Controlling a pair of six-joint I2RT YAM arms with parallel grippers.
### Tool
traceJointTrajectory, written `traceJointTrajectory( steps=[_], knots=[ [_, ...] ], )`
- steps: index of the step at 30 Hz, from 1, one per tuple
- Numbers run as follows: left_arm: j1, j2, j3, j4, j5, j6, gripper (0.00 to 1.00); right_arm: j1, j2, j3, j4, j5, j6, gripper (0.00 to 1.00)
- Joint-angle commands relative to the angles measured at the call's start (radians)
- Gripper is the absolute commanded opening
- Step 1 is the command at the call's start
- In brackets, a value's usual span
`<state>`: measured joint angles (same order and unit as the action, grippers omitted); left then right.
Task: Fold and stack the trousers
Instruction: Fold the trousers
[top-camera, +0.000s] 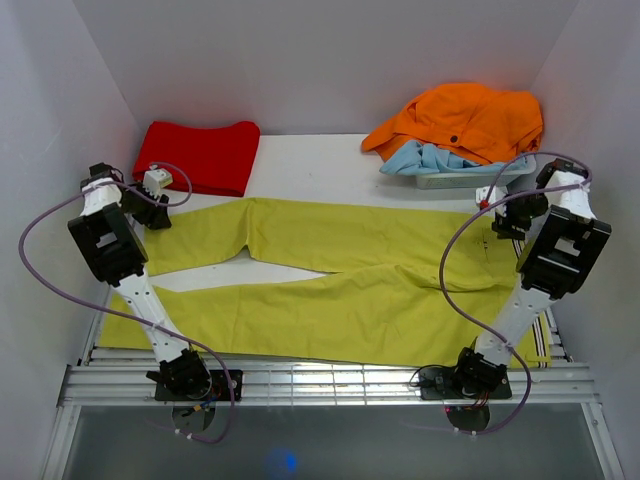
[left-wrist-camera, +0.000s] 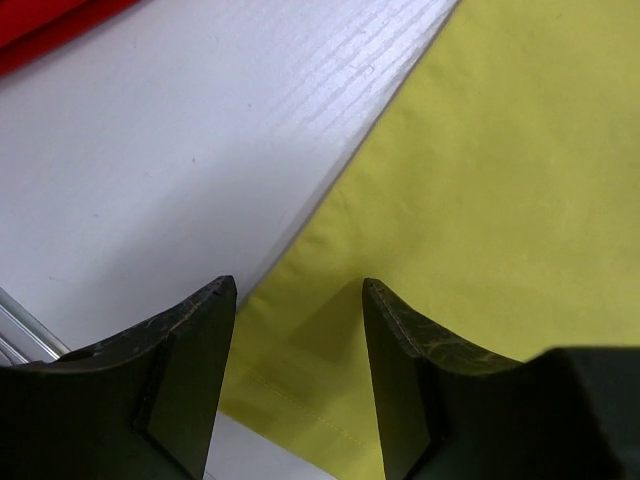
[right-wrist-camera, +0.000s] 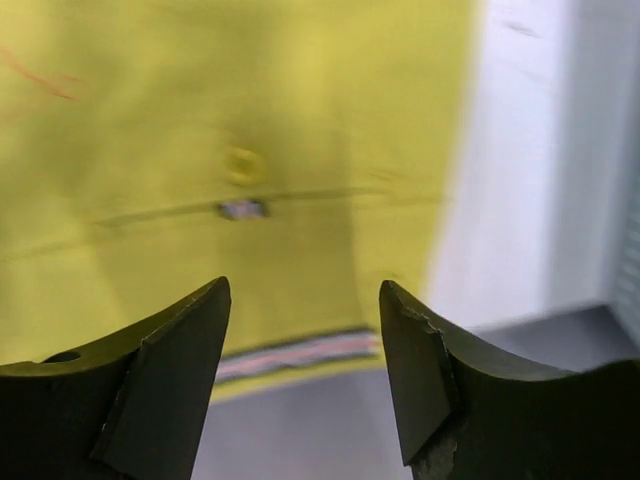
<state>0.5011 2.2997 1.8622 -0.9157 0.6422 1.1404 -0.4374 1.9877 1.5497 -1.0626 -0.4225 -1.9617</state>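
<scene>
Across the white table (top-camera: 310, 165) the yellow-green trousers (top-camera: 350, 300) lay flat, the left claw (left-wrist-camera: 297, 288) over a leg hem (left-wrist-camera: 300, 412) and the right claw (right-wrist-camera: 305, 288) over the waistband corner (right-wrist-camera: 300, 352), both gaping and empty, apparently poised to pinch for a fold.

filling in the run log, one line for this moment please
stage: pre-grasp | trousers: flat, unfolded | left gripper: open over leg hem | right gripper: open over waistband

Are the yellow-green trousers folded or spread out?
Spread out. The trousers lie flat at full length across the table, both legs apart, nothing folded over.
</scene>
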Motion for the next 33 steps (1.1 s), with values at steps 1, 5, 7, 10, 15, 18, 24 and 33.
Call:
traceJointTrajectory(
  steps=[1, 5, 7, 10, 15, 18, 24, 33],
  knots=[
    [0.007, -0.003, 0.055, -0.083, 0.017, 0.005, 0.64, -0.011, 0.060, 0.212, -0.059, -0.065, 0.027, 0.68],
    [0.005, 0.009, 0.112, -0.084, 0.031, 0.002, 0.66, -0.011, 0.137, 0.332, -0.042, -0.079, 0.053, 0.70],
    [0.004, 0.012, 0.118, -0.084, 0.030, 0.013, 0.66, -0.007, 0.164, 0.339, -0.017, -0.064, 0.047, 0.70],
    [0.004, 0.026, 0.143, -0.084, 0.024, 0.015, 0.67, -0.003, 0.195, 0.328, 0.024, -0.044, 0.030, 0.70],
    [0.004, 0.017, 0.150, -0.042, 0.033, -0.004, 0.70, 0.014, 0.250, 0.325, 0.085, -0.038, 0.027, 0.74],
    [0.004, -0.003, 0.137, -0.020, 0.042, -0.021, 0.72, 0.020, 0.283, 0.317, 0.139, -0.033, 0.029, 0.79],
    [0.005, -0.036, 0.111, -0.011, 0.030, -0.011, 0.73, 0.031, 0.348, 0.325, 0.152, 0.004, 0.011, 0.79],
    [0.005, -0.045, 0.124, 0.035, 0.004, 0.036, 0.74, 0.052, 0.373, 0.230, -0.016, 0.140, -0.074, 0.23]
  ],
)
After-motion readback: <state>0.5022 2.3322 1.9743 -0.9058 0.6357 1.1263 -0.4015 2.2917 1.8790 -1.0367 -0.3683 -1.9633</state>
